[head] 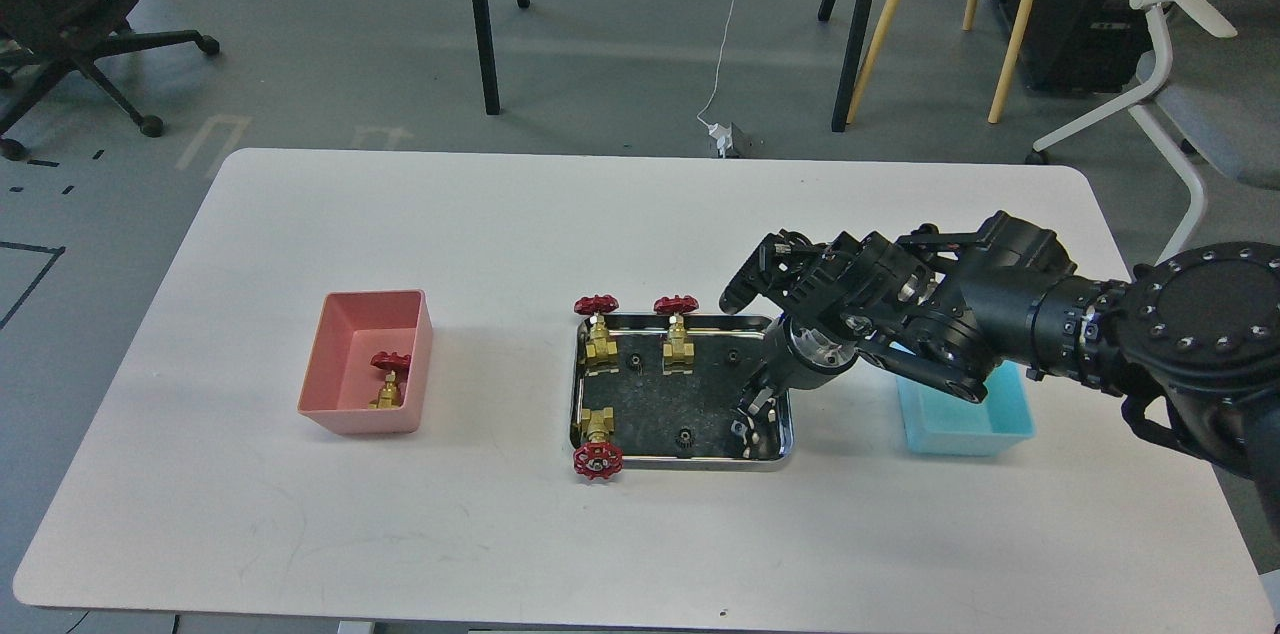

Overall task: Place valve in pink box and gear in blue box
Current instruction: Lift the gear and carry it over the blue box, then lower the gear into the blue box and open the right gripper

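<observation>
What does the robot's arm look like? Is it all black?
Mostly. The right arm is made of chunky black round segments; the big joint near the edge has a ring of small bolts. A shiny silver round part sits near the right gripper, whose fingers are black. The left arm is not in view.

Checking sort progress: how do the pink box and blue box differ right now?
The pink box sits left of the steel tray; the blue box sits right of it. The pink box is fully in view and holds one valve; the blue box is partly hidden by the right arm, so any contents cannot be confirmed. Both are rectangular bins with tapered walls, similar in size, on the white table.
</observation>
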`<state>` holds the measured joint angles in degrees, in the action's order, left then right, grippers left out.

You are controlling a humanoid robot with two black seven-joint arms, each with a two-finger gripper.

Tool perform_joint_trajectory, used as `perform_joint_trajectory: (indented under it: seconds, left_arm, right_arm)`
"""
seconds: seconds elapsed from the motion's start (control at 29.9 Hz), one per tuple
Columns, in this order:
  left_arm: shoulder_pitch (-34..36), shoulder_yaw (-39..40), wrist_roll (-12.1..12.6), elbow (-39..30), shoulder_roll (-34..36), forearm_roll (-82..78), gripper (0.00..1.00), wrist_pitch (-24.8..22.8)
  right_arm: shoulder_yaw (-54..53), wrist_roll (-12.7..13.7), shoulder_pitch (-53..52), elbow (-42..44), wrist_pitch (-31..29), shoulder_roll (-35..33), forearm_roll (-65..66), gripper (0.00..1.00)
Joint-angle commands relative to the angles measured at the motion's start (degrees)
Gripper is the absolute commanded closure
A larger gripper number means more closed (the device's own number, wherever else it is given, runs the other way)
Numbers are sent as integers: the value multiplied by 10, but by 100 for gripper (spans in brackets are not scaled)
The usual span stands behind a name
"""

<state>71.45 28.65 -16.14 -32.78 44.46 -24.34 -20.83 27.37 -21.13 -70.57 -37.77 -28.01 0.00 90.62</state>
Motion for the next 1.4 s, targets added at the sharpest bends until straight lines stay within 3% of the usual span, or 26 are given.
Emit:
perform_joint_trajectory:
  seconds: [0.0,0.17,0.3,0.53,0.84,1.0,1.37]
  left_arm:
    - [0,0,0,1,-1,0,1,0]
    - [-1,0,-1,3,-3,0,1,0]
    - [-1,0,-1,3,-5,0,1,0]
    - [0,0,0,3,-12,-1,1,1]
    - [0,0,0,3,-21,-1,1,1]
    - [0,0,0,4,-21,-1,1,1]
    - [1,0,-1,4,-20,-1,1,1]
  right_arm:
    - [-12,-1,-16,14,0,0,-4,90]
    - [-67,-5,-51,52,0,0,-10,90]
    - [-80,-16,-80,19,0,0,-32,90]
    - [-72,-16,-104,-160,0,-189,-60,89]
    - [-55,-23,-68,-230,0,-344,-55,89]
    - [-54,-25,-37,-228,0,-381,-55,89]
    - [-53,-25,8,-194,0,-387,-49,88]
